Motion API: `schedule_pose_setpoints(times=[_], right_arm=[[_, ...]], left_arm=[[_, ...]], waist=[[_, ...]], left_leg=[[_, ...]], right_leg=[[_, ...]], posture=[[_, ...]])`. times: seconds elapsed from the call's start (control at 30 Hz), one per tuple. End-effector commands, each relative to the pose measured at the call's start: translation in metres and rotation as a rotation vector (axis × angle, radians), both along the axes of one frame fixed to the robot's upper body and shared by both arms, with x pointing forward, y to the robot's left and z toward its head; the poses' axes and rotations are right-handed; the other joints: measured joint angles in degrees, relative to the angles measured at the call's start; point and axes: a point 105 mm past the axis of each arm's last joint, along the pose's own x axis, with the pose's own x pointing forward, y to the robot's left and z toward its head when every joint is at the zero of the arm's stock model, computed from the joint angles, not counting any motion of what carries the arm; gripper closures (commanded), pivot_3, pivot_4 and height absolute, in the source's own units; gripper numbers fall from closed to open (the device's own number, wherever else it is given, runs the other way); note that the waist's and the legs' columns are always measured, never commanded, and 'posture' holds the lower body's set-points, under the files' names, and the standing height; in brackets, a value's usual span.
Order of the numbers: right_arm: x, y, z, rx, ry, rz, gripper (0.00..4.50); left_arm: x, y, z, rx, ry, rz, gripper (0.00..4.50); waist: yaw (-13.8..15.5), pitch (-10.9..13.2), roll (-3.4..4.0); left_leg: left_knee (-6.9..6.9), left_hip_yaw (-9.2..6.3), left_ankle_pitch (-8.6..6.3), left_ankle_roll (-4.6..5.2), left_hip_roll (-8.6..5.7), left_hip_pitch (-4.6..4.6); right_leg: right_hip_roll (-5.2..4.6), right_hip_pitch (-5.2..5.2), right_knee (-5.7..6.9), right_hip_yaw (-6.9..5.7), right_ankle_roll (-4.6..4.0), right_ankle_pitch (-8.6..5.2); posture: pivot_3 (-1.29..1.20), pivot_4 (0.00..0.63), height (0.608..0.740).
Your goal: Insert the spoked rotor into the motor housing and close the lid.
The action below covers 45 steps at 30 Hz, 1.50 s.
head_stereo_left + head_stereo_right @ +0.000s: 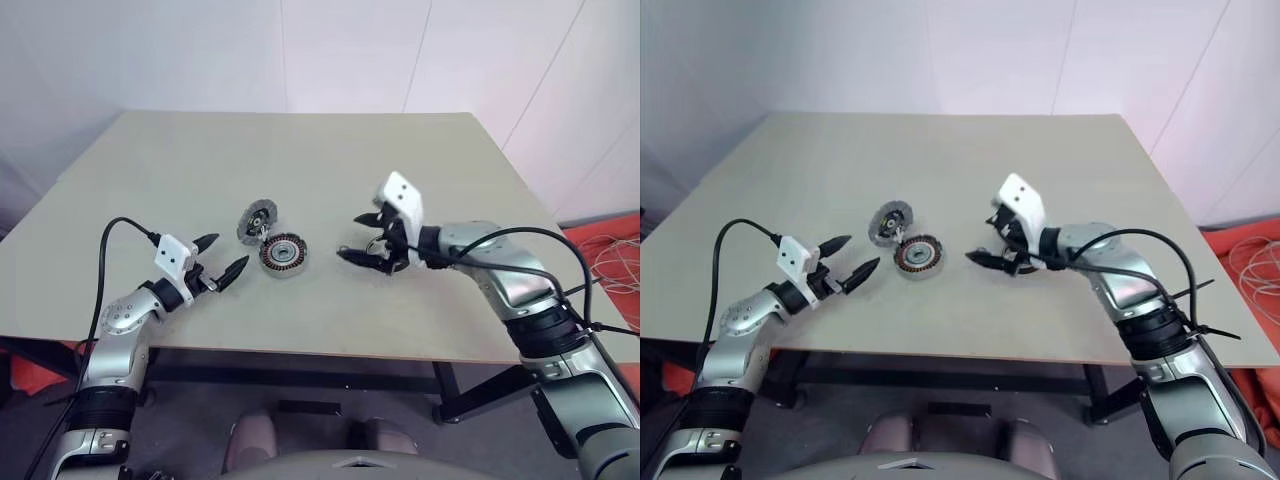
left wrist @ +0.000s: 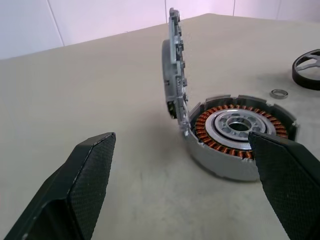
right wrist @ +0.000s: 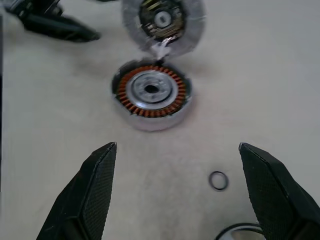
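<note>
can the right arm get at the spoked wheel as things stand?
Probably yes: the right tool is open, and the spoked wheel lies flat on bare table just beneath it, apart from the motor housing.

- Head stereo pair: high, looking down and forward over the desk (image 1: 420, 300).
- Wrist views: low, close, both sharing the motor housing (image 2: 240, 135).

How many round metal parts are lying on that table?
4: the copper-wound ring, the lid standing open at its far edge, a tiny ring and a spoked wheel near the right claw. None seems hidden.
</note>
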Motion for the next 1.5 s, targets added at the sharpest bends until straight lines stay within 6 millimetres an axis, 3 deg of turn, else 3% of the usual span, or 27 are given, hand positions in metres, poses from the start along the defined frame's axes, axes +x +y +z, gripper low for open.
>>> schedule_pose_setpoints(times=[0.03,0.4,0.73,1.13,1.43,1.5], right_arm=[[0.002,0.013,0.015,-0.037,-0.108,0.096,0.05],[-0.002,0.030,-0.005,-0.173,-0.218,0.282,0.05],[0.001,0.041,-0.011,-0.339,-0.304,0.468,0.05],[0.018,0.081,-0.019,-0.487,-0.433,0.635,0.05],[0.021,0.088,-0.033,-0.634,-0.454,0.757,0.05],[0.020,0.088,-0.036,-0.661,-0.456,0.786,0.45]], left_arm=[[0.000,0.001,0.013,-0.007,-0.045,0.008,0.00],[0.006,-0.007,0.017,-0.014,-0.060,-0.003,0.00],[0.006,-0.011,0.018,-0.021,-0.054,-0.011,0.00],[-0.006,-0.002,0.014,-0.040,-0.014,-0.002,0.00],[-0.010,0.005,0.006,-0.039,-0.003,0.027,0.00],[-0.009,0.006,0.004,-0.035,-0.008,0.034,0.00]], waist=[[0.0,0.0,0.00],[0.0,0.0,-0.03],[-1.3,0.0,-0.05],[-2.0,0.0,-0.08],[-2.4,0.0,-0.13],[-2.7,0.0,-0.13]], left_leg=[[0.00,0.00,0.00,0.00,0.00,0.02],[0.08,-0.03,0.00,0.01,0.00,0.07],[0.12,-0.03,0.00,0.00,0.00,0.04],[0.15,-0.03,-0.01,0.02,0.03,0.05],[0.18,-0.07,-0.02,0.04,0.04,0.04],[0.18,-0.07,-0.02,0.04,0.04,0.05]], right_leg=[[0.00,0.00,0.00,0.00,0.00,0.00],[0.00,0.00,0.06,0.01,-0.03,0.02],[0.00,0.05,0.12,0.02,-0.05,0.03],[0.01,0.00,0.15,0.02,-0.44,0.21],[0.01,-0.02,0.17,0.00,-0.52,0.23],[0.01,-0.02,0.18,0.01,-0.52,0.23]], posture=[[0.00,0.000,0.740],[0.00,0.000,0.740],[0.00,0.000,0.740],[0.00,0.000,0.740],[0.00,0.000,0.740],[0.00,0.000,0.740]])
